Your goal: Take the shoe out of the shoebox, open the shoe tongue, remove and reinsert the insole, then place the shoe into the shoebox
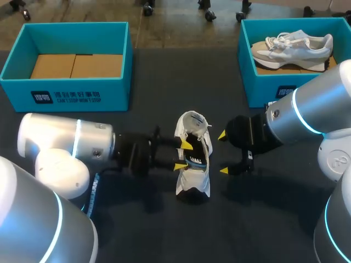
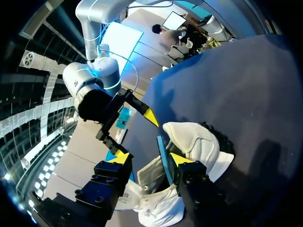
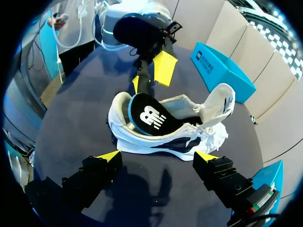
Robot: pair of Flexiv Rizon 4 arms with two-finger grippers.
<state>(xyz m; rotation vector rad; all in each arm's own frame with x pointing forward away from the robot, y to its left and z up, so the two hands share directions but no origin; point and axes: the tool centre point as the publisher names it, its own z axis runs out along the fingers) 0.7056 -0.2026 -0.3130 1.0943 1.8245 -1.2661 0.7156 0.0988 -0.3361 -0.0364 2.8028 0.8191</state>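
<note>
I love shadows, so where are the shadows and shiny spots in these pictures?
Head view: dark shadows lie on the table under the shoe and the right tool, and the left arm's white shell shines. Right wrist view: the tool's shadow falls on the table in front of the shoe. Left wrist view: a shadow hugs the shoe's far side.

Your left end effector [image 1: 183, 155] extends level from the left, fingers parted. Your right end effector [image 1: 223, 153] faces it from the right, close by, fingers spread wider.
</note>
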